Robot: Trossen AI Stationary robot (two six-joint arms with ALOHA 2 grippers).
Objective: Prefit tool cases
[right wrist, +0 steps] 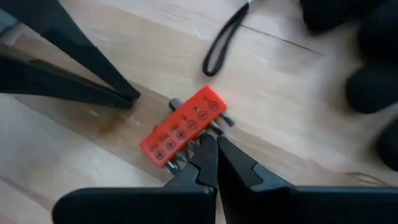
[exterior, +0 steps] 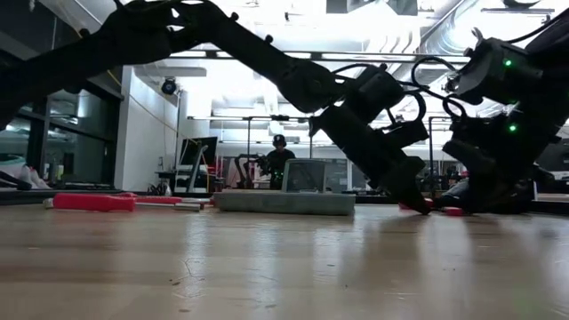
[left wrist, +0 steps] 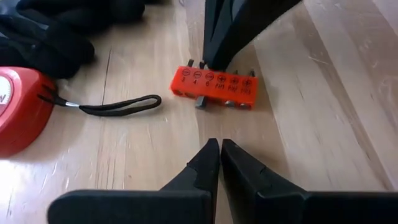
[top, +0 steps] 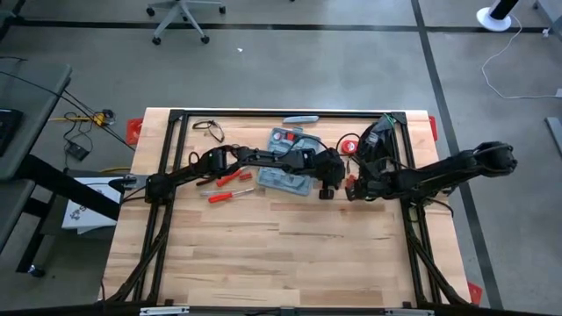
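The wooden counter (top: 290,254) carries everything, with both dark arms reaching toward its middle from 9 and 3 o'clock in the overhead view. The blue-grey tool case (top: 288,158) lies open just above the counter's centre, at about 12 o'clock from it, partly under the left arm; in the low view it shows as a flat grey slab (exterior: 284,202) with its lid raised behind. At 9 o'clock from the case, red-handled screwdrivers (top: 230,186) lie loose on the wood, and a slim grey bar (top: 299,118) rests at the far edge at 12 o'clock. A red tape measure (left wrist: 18,109) with a black wrist loop (left wrist: 121,106) sits beside a black glove.

The left tool (left wrist: 220,152) is at 3 o'clock from the case, its fingers together and holding nothing, pointed at a small orange bit holder (left wrist: 214,88) lying flat on the counter. The right tool (right wrist: 216,152) comes from the opposite side with its fingers pressed together, tips touching the holder's edge (right wrist: 183,127) among the bits.
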